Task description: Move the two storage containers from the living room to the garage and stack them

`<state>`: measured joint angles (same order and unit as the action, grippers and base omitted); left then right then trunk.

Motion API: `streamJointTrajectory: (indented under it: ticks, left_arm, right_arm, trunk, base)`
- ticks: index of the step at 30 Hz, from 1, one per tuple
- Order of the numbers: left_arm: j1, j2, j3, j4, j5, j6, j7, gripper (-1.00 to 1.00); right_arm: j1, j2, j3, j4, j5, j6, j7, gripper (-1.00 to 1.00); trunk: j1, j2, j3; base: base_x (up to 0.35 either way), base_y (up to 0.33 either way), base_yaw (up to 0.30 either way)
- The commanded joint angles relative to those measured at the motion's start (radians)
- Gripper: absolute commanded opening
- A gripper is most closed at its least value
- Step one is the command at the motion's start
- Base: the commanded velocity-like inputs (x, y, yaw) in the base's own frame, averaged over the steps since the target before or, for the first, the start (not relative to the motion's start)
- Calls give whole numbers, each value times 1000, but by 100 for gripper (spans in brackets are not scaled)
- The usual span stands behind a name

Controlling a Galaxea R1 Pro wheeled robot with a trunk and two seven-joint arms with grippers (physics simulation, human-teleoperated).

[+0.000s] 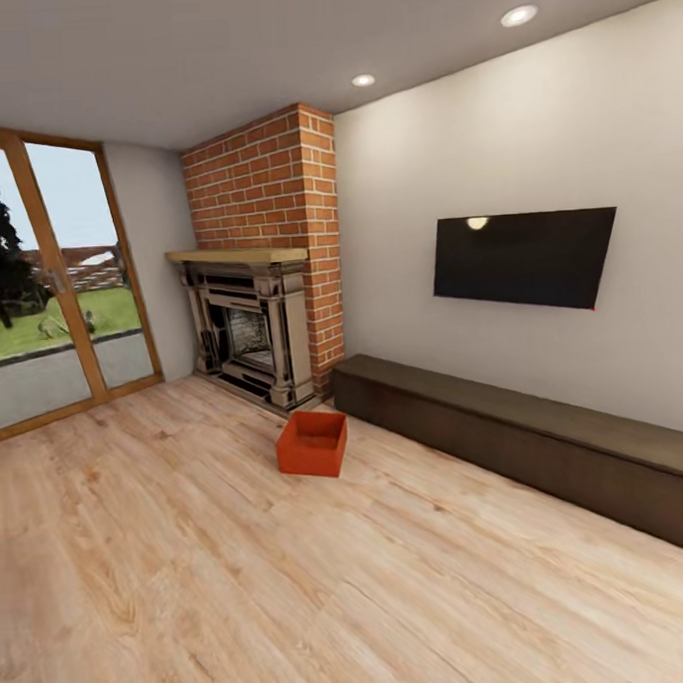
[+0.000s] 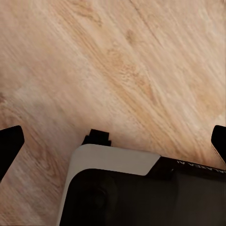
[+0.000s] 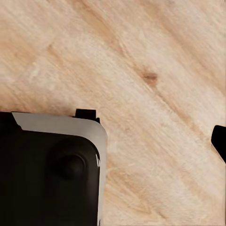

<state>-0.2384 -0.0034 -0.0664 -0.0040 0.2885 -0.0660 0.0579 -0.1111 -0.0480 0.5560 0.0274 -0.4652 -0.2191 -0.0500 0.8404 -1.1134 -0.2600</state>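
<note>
We are seeing an orange-red storage container (image 1: 312, 444) sitting on the living room's wood-plank floor (image 1: 192, 550) just before the brick fireplace (image 1: 263, 285), near the dark bench (image 1: 527, 442), while both wrist views are showing our end effectors' fingers spread wide, holding nothing.

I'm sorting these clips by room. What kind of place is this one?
Most likely a living room: a brick fireplace, a black wall screen above a long low bench, and a light wood-plank floor. An orange-red container sits on the floor near the fireplace.
</note>
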Motion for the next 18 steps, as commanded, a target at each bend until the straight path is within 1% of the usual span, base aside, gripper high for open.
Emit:
streamJointTrajectory:
  ticks: [1, 18]
  left_arm:
    - [-1, 0, -7, 1, 8, -3, 3, 100]
    - [-1, 0, -7, 1, 8, -3, 3, 100]
  right_arm:
    - [-1, 0, 8, 3, -7, -5, -1, 100]
    - [-1, 0, 8, 2, -7, -5, -1, 100]
  trunk:
    - [1, -1, -1]
    - [1, -1, -1]
  base:
    - [322, 0, 267]
    - [322, 0, 267]
